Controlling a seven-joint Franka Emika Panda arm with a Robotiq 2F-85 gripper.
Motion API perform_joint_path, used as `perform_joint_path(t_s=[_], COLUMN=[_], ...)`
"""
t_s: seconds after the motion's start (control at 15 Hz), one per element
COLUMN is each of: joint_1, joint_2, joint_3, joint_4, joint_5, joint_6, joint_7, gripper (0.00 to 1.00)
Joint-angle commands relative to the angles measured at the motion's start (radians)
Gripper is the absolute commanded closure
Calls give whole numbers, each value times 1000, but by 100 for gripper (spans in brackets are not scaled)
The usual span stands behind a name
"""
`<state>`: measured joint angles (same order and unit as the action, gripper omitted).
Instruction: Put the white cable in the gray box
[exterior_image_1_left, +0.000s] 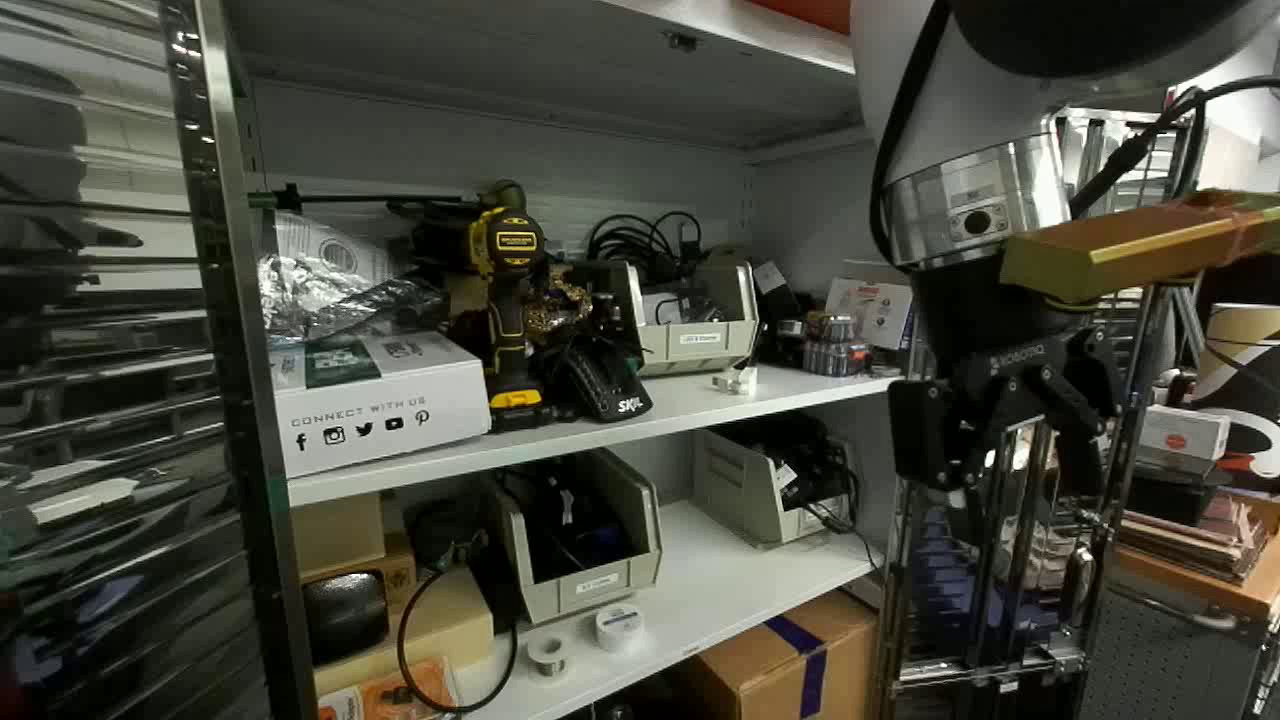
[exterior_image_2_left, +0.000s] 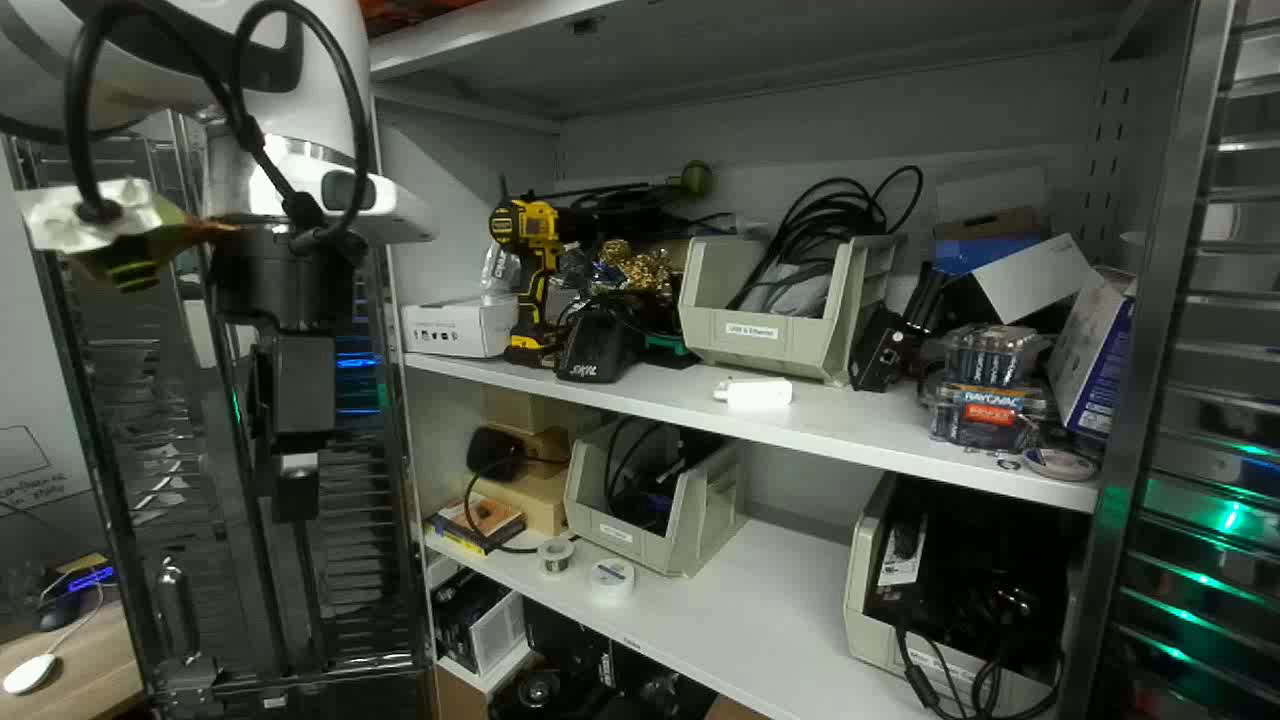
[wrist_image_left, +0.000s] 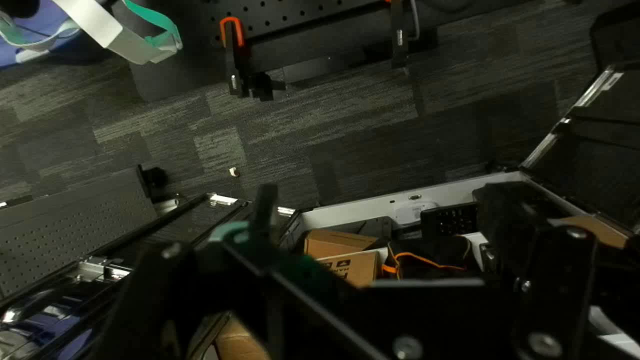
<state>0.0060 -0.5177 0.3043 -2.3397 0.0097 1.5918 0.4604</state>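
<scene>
Arm (exterior_image_1_left: 960, 120): one is seen, in the foreground of both exterior views.
Gripper (exterior_image_1_left: 1028, 487): one is seen, pointed downward.
Fingers (exterior_image_1_left: 920, 435): two are counted, spread wide with a gap between.
White cable (exterior_image_2_left: 757, 392): one white piece is seen, laid near the front edge of the upper shelf (exterior_image_2_left: 835, 425), just in front of the upper gray box (exterior_image_2_left: 735, 352), well apart from the gripper; its form is blurred.
Spools (exterior_image_2_left: 612, 578): two are counted, set near each other on the lower shelf (exterior_image_2_left: 760, 580).
Upper gray box: one is seen, stood upright, filled with black cables (exterior_image_2_left: 792, 242) looped above its rim.
Lower gray boxes (exterior_image_2_left: 710, 508): two are counted, dark cables (exterior_image_1_left: 815, 468) held in each; which of the three is the task's cannot be told.
White carton (exterior_image_1_left: 385, 400): one is seen, printed with five icons (exterior_image_1_left: 365, 429).
Drill (exterior_image_1_left: 507, 325): one is seen, yellow and black, stood upright just beside the carton.
Battery packs (exterior_image_2_left: 985, 410): two are counted, stacked on the upper shelf.
</scene>
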Motion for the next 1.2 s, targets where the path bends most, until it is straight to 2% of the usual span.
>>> perform_joint_path(t_s=[0.0, 0.33, 0.47, 0.87, 1.13], joint_1=[27, 26, 19, -18, -50], joint_2=[5, 2, 10, 123, 254], joint_3=[-22, -22, -18, -45, -93], joint_4=[4, 10, 14, 70, 168], joint_5=[-10, -10, -37, -175, -208], joint_6=[0, 0, 33, 241, 312], joint_7=[10, 10, 14, 40, 84], gripper=[0, 0, 0, 0, 0])
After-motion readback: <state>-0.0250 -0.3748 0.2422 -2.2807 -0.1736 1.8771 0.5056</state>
